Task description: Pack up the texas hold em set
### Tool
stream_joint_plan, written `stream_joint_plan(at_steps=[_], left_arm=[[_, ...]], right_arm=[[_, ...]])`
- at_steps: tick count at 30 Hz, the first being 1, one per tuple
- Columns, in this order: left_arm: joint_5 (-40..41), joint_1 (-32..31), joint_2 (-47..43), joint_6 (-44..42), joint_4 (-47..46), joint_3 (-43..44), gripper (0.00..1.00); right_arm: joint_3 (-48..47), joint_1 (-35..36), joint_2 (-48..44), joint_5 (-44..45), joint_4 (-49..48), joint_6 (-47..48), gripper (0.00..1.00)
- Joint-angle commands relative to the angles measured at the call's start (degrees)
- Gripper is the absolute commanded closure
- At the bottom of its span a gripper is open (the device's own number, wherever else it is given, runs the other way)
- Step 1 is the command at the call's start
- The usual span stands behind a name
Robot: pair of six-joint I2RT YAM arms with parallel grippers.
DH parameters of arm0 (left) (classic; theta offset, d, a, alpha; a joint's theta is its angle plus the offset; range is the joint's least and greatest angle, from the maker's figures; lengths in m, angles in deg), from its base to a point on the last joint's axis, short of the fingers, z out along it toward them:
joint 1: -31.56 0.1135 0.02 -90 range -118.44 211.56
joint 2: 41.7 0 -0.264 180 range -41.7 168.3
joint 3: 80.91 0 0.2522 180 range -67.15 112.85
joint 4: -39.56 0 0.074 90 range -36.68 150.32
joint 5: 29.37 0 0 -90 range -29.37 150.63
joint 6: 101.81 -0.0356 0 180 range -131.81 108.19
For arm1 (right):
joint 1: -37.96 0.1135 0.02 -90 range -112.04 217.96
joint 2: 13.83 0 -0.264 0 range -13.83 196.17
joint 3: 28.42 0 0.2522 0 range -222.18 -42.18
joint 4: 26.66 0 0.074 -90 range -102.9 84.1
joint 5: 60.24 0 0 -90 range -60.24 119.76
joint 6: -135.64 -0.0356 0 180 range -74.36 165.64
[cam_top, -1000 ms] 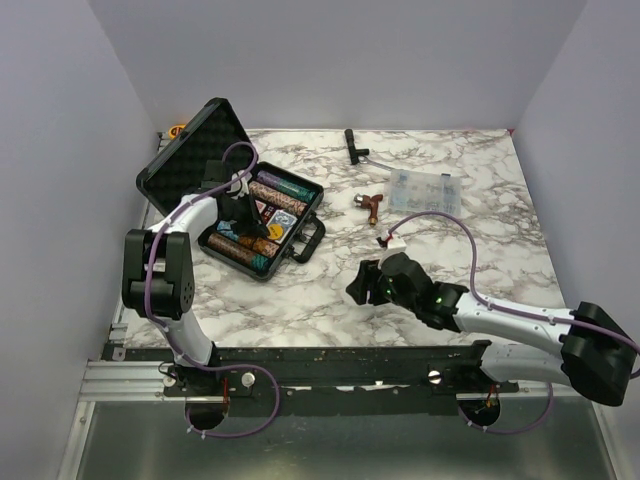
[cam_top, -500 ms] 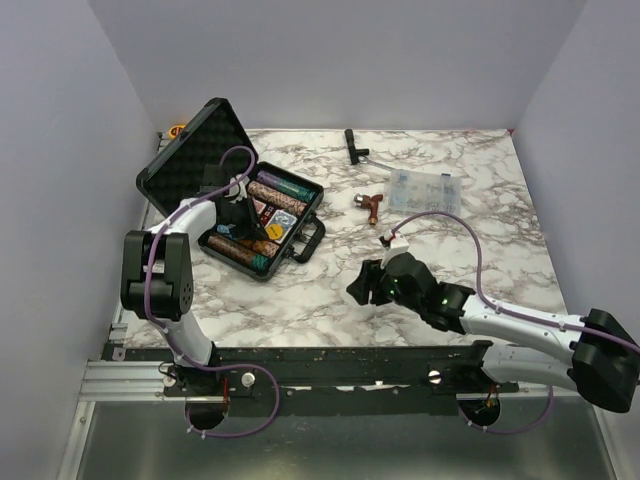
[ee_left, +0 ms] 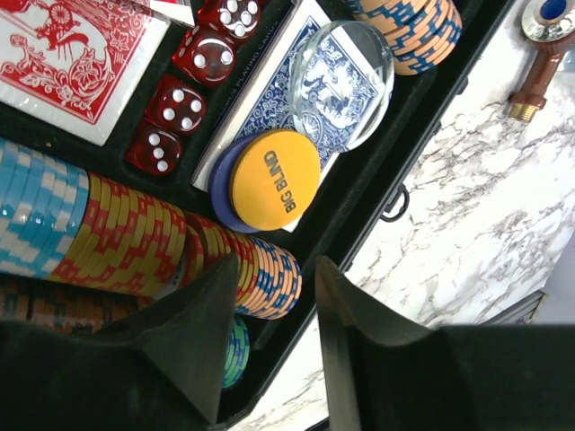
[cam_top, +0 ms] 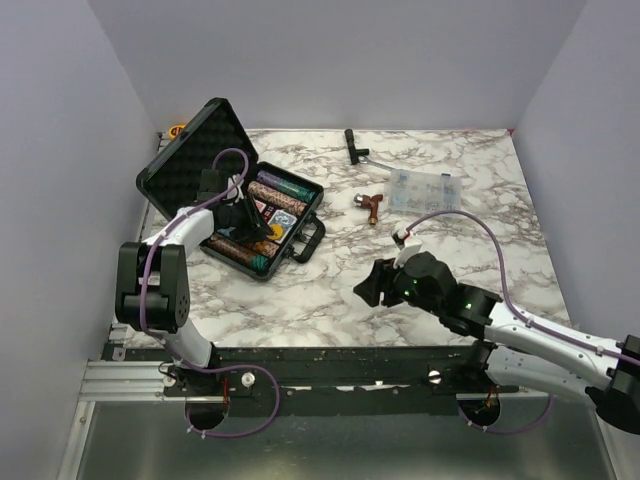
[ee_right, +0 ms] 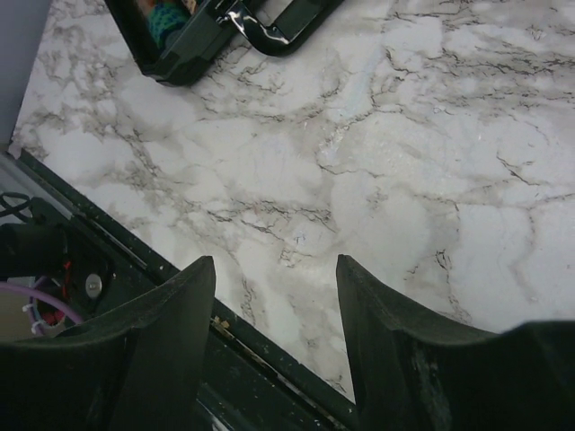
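From above, the white marble table [cam_top: 330, 300] with grey veins sits between plain pale lilac walls, and a black rail runs along its near edge. The black briefcase [cam_top: 190, 155] lies open at the far left, its foam-lined lid up. The left gripper [cam_top: 245, 222] hangs over its tray. The right gripper [cam_top: 368, 288] is over bare marble, well apart from the case. A clear compartment box [cam_top: 425, 190] lies farther back.

At the left wrist, the fingers stand apart with nothing between them. Below lie rows of poker chips [ee_left: 117, 238], red dice [ee_left: 184, 90], a blue card deck [ee_left: 269, 90] and a yellow button [ee_left: 274, 178] (lettered BIG BLIND).

At the right wrist, the jaws are spread and empty over veined marble [ee_right: 404, 162]. The case's handle [ee_right: 278, 27] shows at the top.
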Motion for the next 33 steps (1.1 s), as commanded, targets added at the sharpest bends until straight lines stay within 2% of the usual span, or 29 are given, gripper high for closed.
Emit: stream_joint_plan(at_steps=[1,6,9,14,17,19,21,23,24,26,29,33], left_arm=[[1.68,0.43,-6.04,-0.11,1.42,-3.58,0.54],[-1.06,0.42,-11.07,-2.31,3.14,-3.74,0.46],[0.78,0.53,-11.42,-2.53,5.12,-2.12,0.47],[8.19,0.44,-8.46,-3.65,8.92,0.54,0.63],[9.47,-0.37,-6.42,-5.26,10.05,1.26,0.78],[10.6,-1.26,-5.24,-6.19,10.6,1.92,0.82],[12.06,-2.53,-3.93,-7.18,11.75,3.45,0.8],[15.81,-4.45,-2.83,-8.03,13.13,5.05,0.71],[18.29,-5.55,-2.62,-8.51,13.73,5.57,0.7],[21.9,-7.16,-2.37,-8.72,14.52,6.08,0.7],[25.87,-8.67,-2.24,-8.47,15.67,6.7,0.76],[30.66,-9.82,-2.16,-8.76,17.09,7.65,0.77]], right_arm=[[-1.52,-0.14,-3.49,0.29,5.06,0.1,0.41],[-0.98,-0.12,-1.85,0.78,3.49,-0.42,0.41],[-0.51,-0.19,0.86,-1.09,0.63,-1.13,0.41],[-1.46,-0.15,5.13,-3.35,-1.46,-1.34,0.41],[-0.98,-0.18,6.42,-3.74,-3.35,-0.96,0.41],[-1.59,-0.17,7.34,-3.8,-2.88,-0.74,0.42],[-1.87,-0.15,7.34,-3.45,-2.32,-0.6,0.42],[-1.56,-0.17,6.77,-2.94,-2.32,-0.64,0.42],[-1.33,-0.1,6.43,-2.69,-2.32,-0.72,0.42],[-0.97,-0.14,5.98,-2.67,-2.32,-1.03,0.42],[-0.41,-0.2,5.51,-2.7,-2.49,-1.35,0.42],[-0.39,-0.17,5.55,-2.69,-2.58,-1.05,0.42]])
